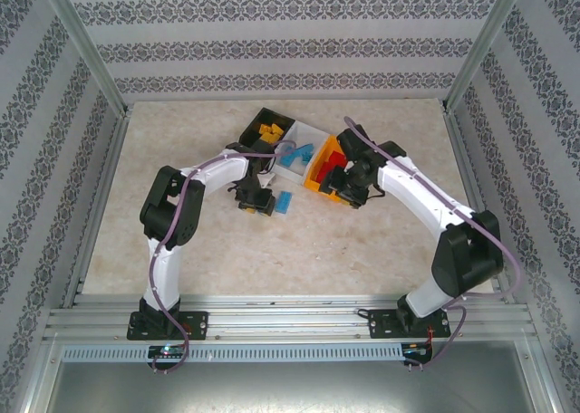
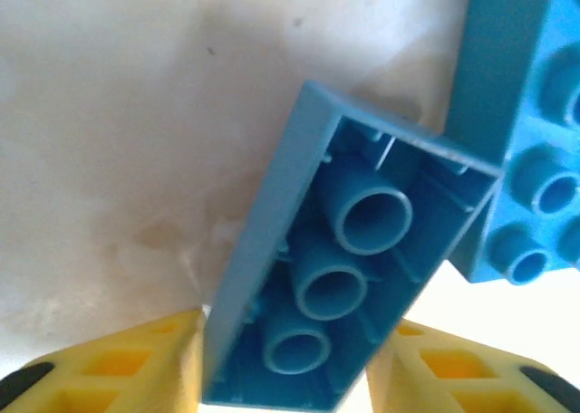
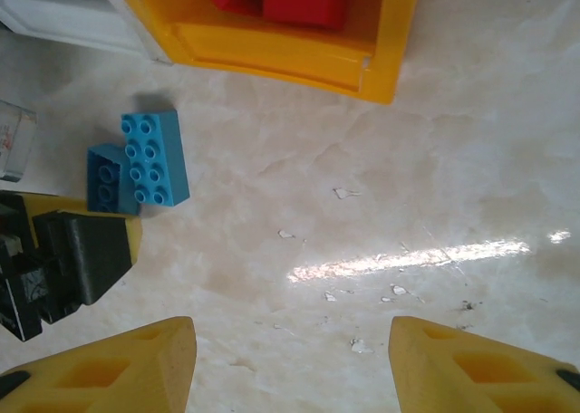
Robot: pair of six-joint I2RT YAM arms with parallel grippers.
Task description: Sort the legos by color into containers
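L gripper (image 2: 290,336) is closing on a blue 2x4 brick (image 2: 335,268): tilted, underside to cam, fingers near one end. Second blue brick (image 2: 535,159) sits just beside at 2 o'clock. Risk: the brick pivots or slips on lift, or knocks the second one. White bin (image 1: 313,129) is at 1 o'clock. R gripper (image 3: 292,340) apart, empty. No writing legible.

The counter (image 1: 205,244) is a pale, marbled, glossy surface. Toward its far side a black bin (image 1: 249,126), a white bin (image 1: 315,132) and an orange bin (image 3: 272,55) stand side by side in a slanting row. Just in front of the white bin lie a flat blue brick (image 3: 154,157), studs up, and a tipped blue brick (image 2: 344,277) on its side against it, hollow underside showing.
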